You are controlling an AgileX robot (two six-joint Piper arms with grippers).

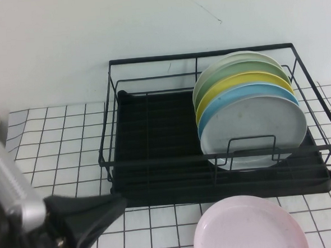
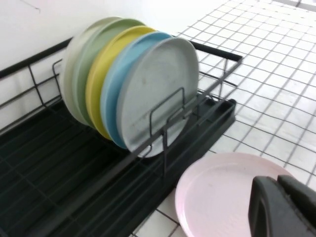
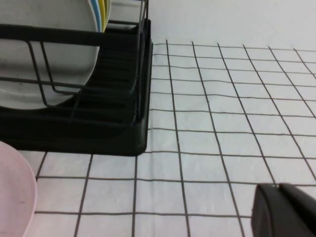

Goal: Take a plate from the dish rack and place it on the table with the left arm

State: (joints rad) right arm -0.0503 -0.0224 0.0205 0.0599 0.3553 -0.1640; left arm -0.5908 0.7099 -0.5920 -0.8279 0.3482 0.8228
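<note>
The pale pink plate (image 1: 248,228) lies flat on the table (image 1: 54,142), just in front of the black wire dish rack (image 1: 155,136). My left gripper (image 1: 121,204) is shut and empty at the front left, to the left of the plate. In the left wrist view the gripper (image 2: 276,180) is over the near edge of the pink plate (image 2: 217,197), with its fingers together, and the rack (image 2: 49,163) is behind. My right gripper (image 3: 279,186) shows only in the right wrist view, shut and empty over the cloth. The plate's edge (image 3: 12,192) and the rack's corner (image 3: 113,118) show there too.
Several plates stand upright in the right half of the rack: a grey one (image 1: 252,124) in front, then a light blue one (image 1: 210,118), a yellow one (image 1: 220,92) and pale green ones behind. The rack's left half holds nothing. A white wall rises behind it.
</note>
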